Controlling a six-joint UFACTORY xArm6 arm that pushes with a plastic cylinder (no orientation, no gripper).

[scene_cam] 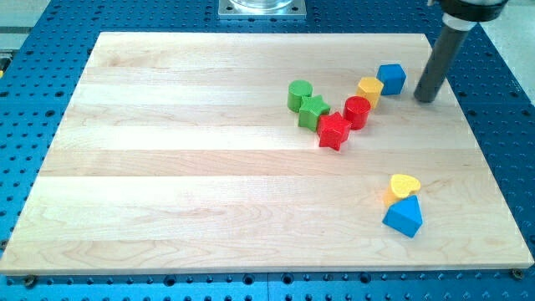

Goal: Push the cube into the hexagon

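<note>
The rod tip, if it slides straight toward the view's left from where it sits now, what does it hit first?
Most likely the blue cube: my tip sits just to its right, apart from it. It may only clip the cube's lower edge. The yellow hexagon sits right behind.

The tabletop (209,167) is pale wood with light grain bands, set on a blue perforated base (42,100). My tip (426,99) ends a dark grey rod. Near the upper right of the frame sit a blue cube (391,79), yellow hexagon (370,89), red cylinder (357,111), red star (333,130), green star (313,111) and green cylinder (299,94). At lower right lie a yellow heart (405,186) and blue triangle (404,217).
</note>
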